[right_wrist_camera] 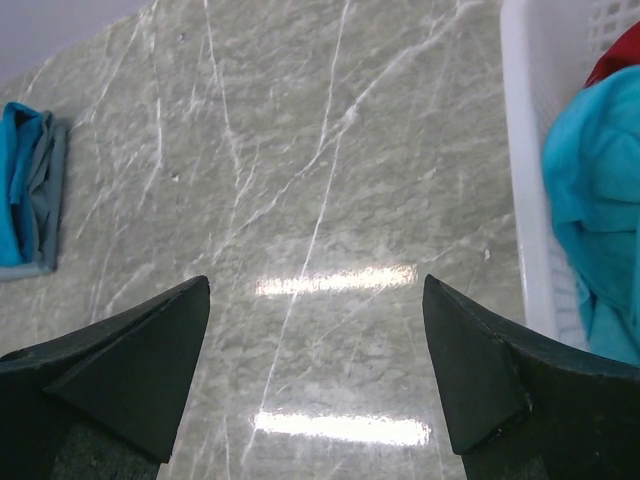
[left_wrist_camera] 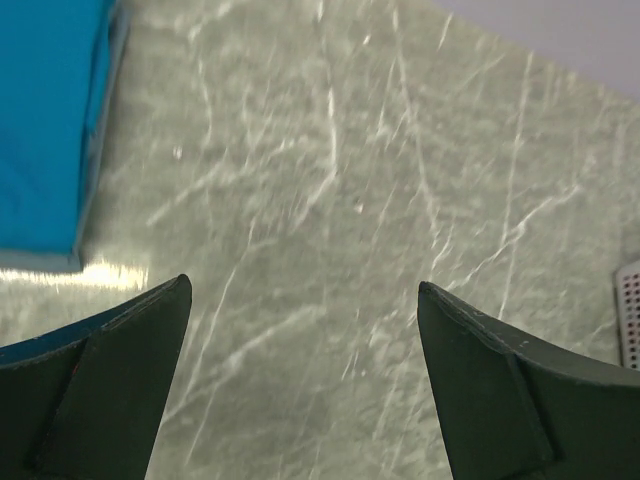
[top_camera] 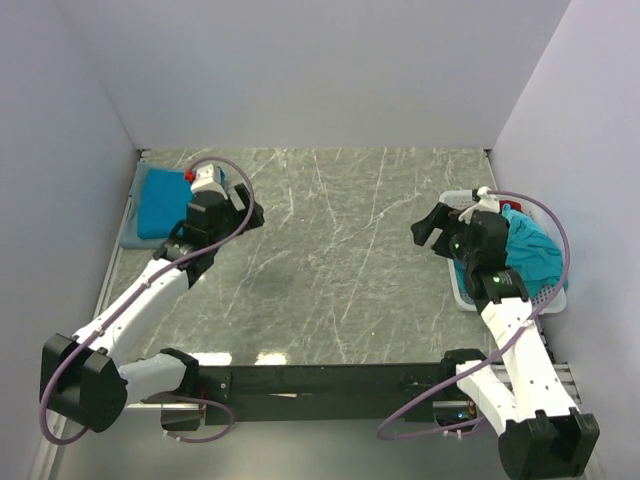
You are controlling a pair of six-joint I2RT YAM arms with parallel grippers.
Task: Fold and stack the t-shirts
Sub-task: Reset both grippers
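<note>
A folded stack of teal-blue t-shirts (top_camera: 160,203) lies on a grey-blue one at the table's far left; it also shows in the left wrist view (left_wrist_camera: 45,120) and the right wrist view (right_wrist_camera: 25,190). Crumpled teal t-shirts (top_camera: 528,250) with a bit of a red one (right_wrist_camera: 620,55) lie in the white basket (top_camera: 462,290) at the right. My left gripper (top_camera: 250,212) is open and empty, just right of the folded stack, above bare table (left_wrist_camera: 305,290). My right gripper (top_camera: 430,232) is open and empty, just left of the basket (right_wrist_camera: 315,290).
The white perforated basket's wall (right_wrist_camera: 525,170) stands close to my right gripper's right finger. A corner of the basket shows in the left wrist view (left_wrist_camera: 630,310). White walls enclose the grey marble table (top_camera: 330,250) on the left, back and right.
</note>
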